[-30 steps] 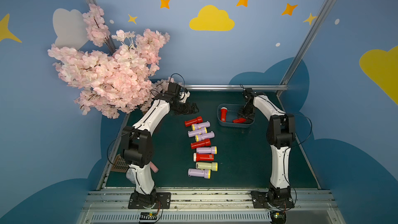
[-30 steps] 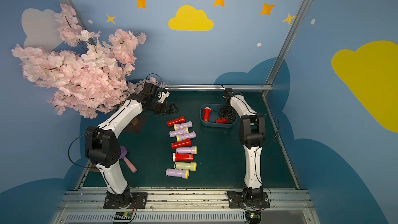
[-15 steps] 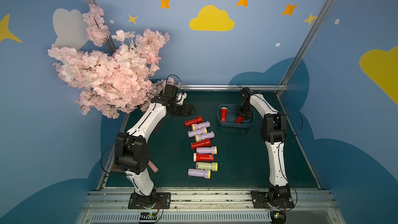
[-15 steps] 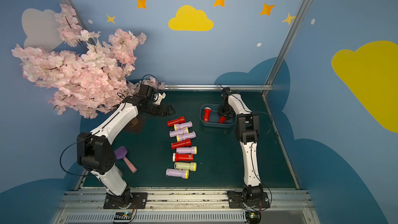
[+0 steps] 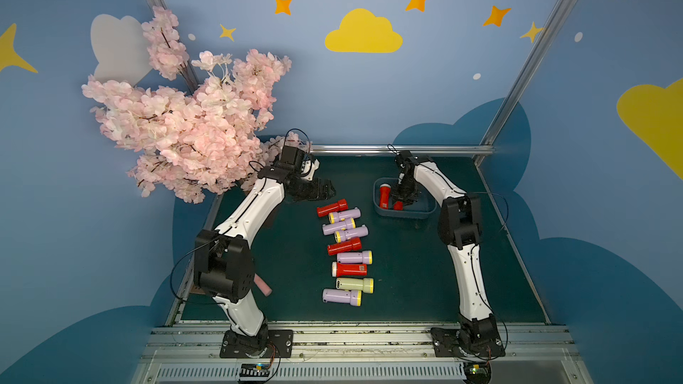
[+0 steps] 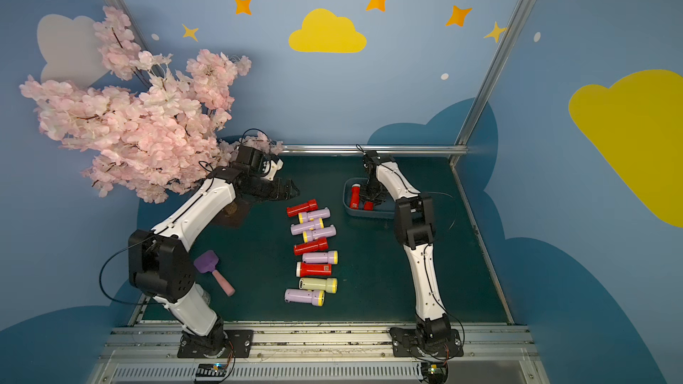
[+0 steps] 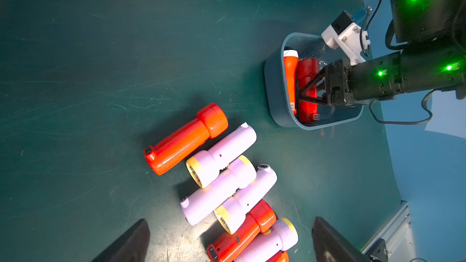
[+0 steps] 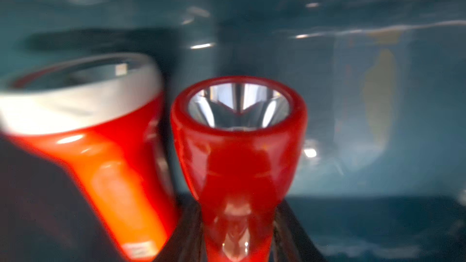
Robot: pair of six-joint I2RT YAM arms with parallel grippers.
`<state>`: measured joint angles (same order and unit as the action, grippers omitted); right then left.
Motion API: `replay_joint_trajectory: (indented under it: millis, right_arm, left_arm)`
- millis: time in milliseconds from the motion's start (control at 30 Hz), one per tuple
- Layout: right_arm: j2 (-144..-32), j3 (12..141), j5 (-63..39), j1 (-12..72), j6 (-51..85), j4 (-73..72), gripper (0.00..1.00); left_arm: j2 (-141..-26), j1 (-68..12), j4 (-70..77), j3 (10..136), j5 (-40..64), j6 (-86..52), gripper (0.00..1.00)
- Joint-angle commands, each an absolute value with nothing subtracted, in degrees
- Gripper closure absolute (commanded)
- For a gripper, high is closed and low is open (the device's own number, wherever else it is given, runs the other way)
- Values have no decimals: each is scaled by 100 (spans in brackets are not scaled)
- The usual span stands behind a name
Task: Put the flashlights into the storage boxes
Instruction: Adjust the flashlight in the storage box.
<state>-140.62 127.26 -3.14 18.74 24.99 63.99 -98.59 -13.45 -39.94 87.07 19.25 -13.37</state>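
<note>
My right gripper (image 7: 301, 94) sat inside the storage box (image 7: 273, 91), pinching a red flashlight (image 8: 239, 147) by its body. Its long axis ran near-to-far with the head toward the far wall, snug beside a white-ringed red flashlight (image 7: 291, 76) along the box's left wall. The box's right side lay bare. The left gripper (image 7: 230, 221) hung spread wide over the far end of the flashlight row (image 5: 347, 249).

Lilac flashlights (image 5: 344, 214) with yellow head rings, red flashlights (image 5: 343, 246) and one cream-yellow flashlight (image 5: 354, 284) on a dark green mat (image 5: 406, 271). A deep red flashlight (image 7: 307, 70) and an orange-red, white-ringed flashlight (image 7: 290, 79) in the blue-grey tub (image 7: 273, 91). Pink blossoms (image 5: 184, 131) against blue walls (image 5: 332, 97) dotted with orange stars.
</note>
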Motion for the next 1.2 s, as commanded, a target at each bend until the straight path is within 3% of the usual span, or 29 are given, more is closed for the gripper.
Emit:
replay_joint_trajectory:
  millis: [0,300,700,1167]
  right_arm:
    - [-14121,13035,-465,1859,2438,6285,61]
    - [-14213,13190,-705,1877,2321,6286,53]
    - [-13949,13125,-798,1890,2203,6293,52]
    - [-12790,12140,424,1463,2186,6246,51]
  left_arm:
    - [-9670,-1312,-3938,8617,1934,-1351,1]
    - [-9485,-1307,-3946,8448,1891,-1284,1]
    - [-9319,-1283,-3833,8255,1899,-1281,1]
    - [-9232,-1267,-3684,8139,1947,-1325,0]
